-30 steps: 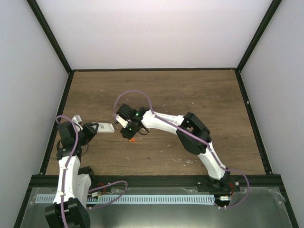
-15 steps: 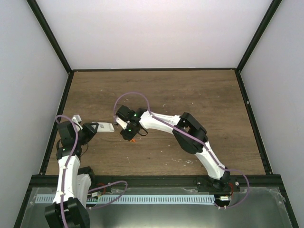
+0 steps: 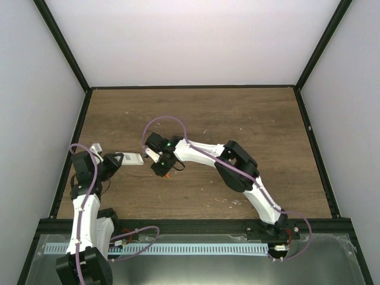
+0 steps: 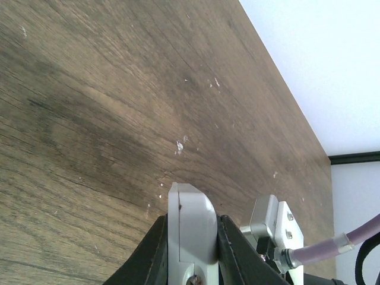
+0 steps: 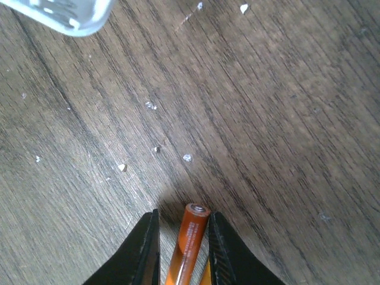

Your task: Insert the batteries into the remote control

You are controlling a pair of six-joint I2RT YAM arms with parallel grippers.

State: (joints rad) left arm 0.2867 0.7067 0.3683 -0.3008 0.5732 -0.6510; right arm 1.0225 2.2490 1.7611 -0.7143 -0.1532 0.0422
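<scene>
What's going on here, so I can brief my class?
The left gripper holds the white remote by one end, near the left side of the table. The right gripper is closing on an orange battery close above the table, a short way right of the remote. The battery is not yet in the remote.

In your right wrist view the battery (image 5: 189, 240) runs off the bottom edge, so you see only its upper end. The orange sliver beside it at that edge is too little to name, and the remote control (image 5: 65, 15) is only a blurred corner cut by the top edge. Your left wrist view crops the remote at the bottom, and from the top camera the battery is a mere orange speck.
</scene>
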